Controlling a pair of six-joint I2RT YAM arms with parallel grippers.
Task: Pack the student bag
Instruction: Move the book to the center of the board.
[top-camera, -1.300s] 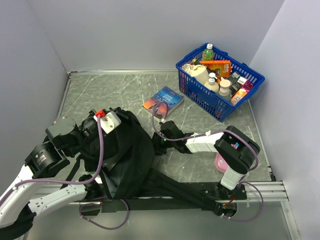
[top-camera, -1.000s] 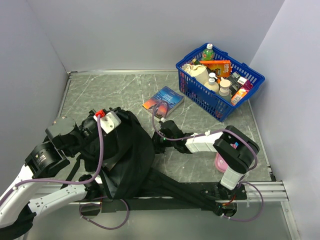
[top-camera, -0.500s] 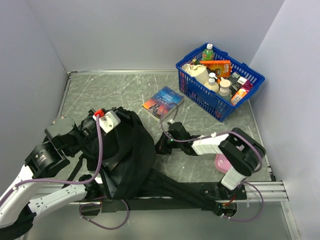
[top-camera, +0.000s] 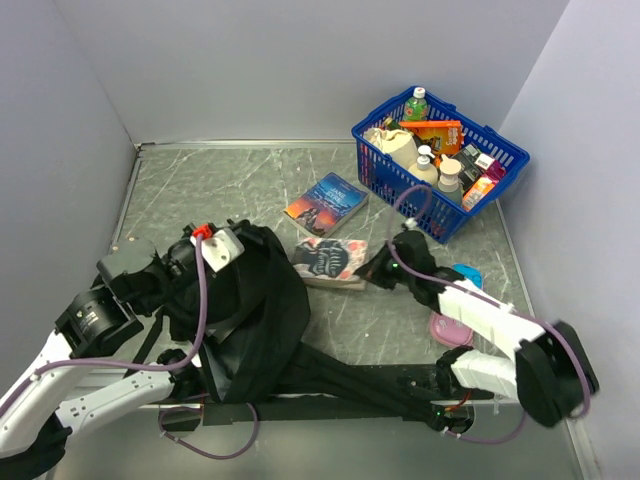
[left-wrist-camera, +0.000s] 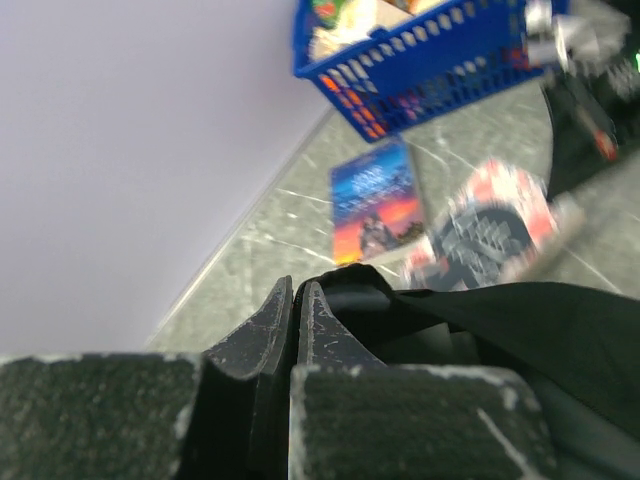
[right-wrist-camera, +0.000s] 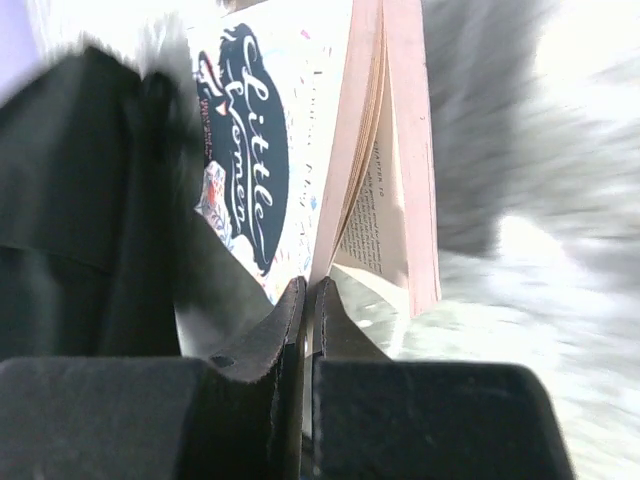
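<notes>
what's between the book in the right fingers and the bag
Nothing visible. The book, pinched by the right fingers, lies with its far end at the bag's edge, which the left fingers hold.

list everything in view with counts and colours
student bag: one, black, slumped at the table's near left
blue book: one, blue and orange, flat at mid-table beyond the bag
floral book: one, white and pink, beside the bag's right edge
basket: one, blue mesh, far right corner
groceries: several bottles and packets, mixed colours, inside the basket
round thing: one, pink, near right, partly hidden
small thing: one, blue, just beyond it
table: one, grey marbled, under everything
left gripper: one, black, shut on the bag's rim
right gripper: one, black, shut on the floral book's edge
</notes>
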